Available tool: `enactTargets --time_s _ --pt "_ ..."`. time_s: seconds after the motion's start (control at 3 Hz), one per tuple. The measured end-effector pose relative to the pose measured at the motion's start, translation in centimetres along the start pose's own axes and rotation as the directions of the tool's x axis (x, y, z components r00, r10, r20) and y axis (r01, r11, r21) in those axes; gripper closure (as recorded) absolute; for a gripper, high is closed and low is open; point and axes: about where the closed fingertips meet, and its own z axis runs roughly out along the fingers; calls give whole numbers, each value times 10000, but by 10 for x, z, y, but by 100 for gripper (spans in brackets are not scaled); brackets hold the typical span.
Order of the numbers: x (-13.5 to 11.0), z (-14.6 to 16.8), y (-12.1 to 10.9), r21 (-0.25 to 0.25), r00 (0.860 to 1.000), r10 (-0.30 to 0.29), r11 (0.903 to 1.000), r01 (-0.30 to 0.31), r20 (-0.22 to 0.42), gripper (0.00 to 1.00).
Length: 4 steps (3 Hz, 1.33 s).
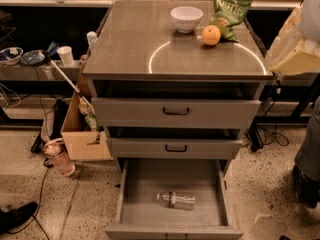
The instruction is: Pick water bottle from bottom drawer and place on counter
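— Question one: where is the bottle (176,199) found, and why there?
— It is seen lying on its side on the floor of the bottom drawer (145,184), near the middle and a little toward the front. That drawer is pulled well out, so the bottle is exposed from above. The two upper drawers (175,112) are pushed in further and access is not blocked by them.
— And the counter (125,44)?
— A bowl (186,18), an orange (211,35) and a chip bag (231,9) are grouped at its back right. The front and left are judged to be where the bottle can be set down.
— How is the arm posed?
— The gripper (290,51) is held at the right edge of the view, just beside the counter's right side and at about its height, well apart from the bottom drawer. The bottle is not held. Whether the gripper is open or closed cannot be told.
— What is called for next?
— A long descent to the bottom drawer is judged to be needed, with the grasp taken across the bottle's body, since a round bottle lying flat may roll if nudged.
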Motion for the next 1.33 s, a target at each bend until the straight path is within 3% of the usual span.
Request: enactTargets --time_s 0.33,0.67,1.33 --pt "0 0 0 2 10000 0 10000 0 0 69" --pt "-4 -10 -2 363 9999 -66 9993 62 100 46" --pt "-8 11 10 509 10000 97 9987 -97 -2 1"
